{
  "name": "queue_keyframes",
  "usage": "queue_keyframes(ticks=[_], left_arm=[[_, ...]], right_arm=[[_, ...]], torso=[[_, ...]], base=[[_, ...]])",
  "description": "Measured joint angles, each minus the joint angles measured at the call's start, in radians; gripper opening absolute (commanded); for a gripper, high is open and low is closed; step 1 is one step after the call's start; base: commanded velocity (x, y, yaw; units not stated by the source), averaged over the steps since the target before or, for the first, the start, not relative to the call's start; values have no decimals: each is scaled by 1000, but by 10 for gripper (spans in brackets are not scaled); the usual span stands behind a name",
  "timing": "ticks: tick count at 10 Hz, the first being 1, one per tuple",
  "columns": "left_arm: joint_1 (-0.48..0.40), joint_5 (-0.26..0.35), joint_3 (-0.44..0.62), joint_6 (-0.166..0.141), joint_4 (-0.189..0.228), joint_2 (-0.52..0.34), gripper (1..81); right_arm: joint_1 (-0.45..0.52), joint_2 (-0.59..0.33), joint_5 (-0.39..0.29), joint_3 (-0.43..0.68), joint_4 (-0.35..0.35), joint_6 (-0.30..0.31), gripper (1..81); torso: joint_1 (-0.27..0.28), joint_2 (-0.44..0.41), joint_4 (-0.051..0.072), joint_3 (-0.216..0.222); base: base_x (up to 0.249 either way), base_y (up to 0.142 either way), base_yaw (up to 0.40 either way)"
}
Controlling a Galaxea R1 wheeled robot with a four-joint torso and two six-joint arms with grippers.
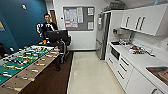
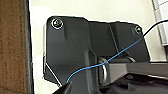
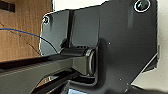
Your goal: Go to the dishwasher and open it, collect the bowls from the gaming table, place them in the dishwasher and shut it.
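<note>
The gaming table [image 1: 39,46] is not clearly in view; the white-topped surface at the far left is part of the football table. Small green and orange shapes [image 1: 41,42] stand at its far end, too small to tell whether they are the bowls. The dishwasher is out of view; the lower fronts [image 1: 125,66] along the right counter that I can make out are white. Both wrist views look past dark robot parts at pale floor [image 2: 100,10], with brown wood [image 3: 25,30] beside it.
A table-football table [image 1: 18,65] with a green field fills the near left, its side brown wood. A person [image 1: 48,26] stands behind a black chair [image 1: 58,37] at the back. A steel fridge [image 1: 102,35], a counter [image 1: 140,60] and a sink [image 1: 158,71] line the right.
</note>
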Motion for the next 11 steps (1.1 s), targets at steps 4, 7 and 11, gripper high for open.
queue_keyframes(ticks=[4, 7, 11], left_arm=[[2, 0, -2, 1, 0, -4, 811], [2, -1, -47, 4, 0, -4, 811], [7, -1, -61, 4, 0, -13, 811]], right_arm=[[0, 3, 0, 0, 0, 0, 811], [0, 2, -1, 0, 0, 0, 811], [-5, 2, 3, -19, 0, 0, 811]], torso=[[0, 0, 0, 0], [0, 0, 0, 0], [0, 0, 0, 0]], base=[[0, 0, 347], [0, 0, 347], [0, 0, 348]])
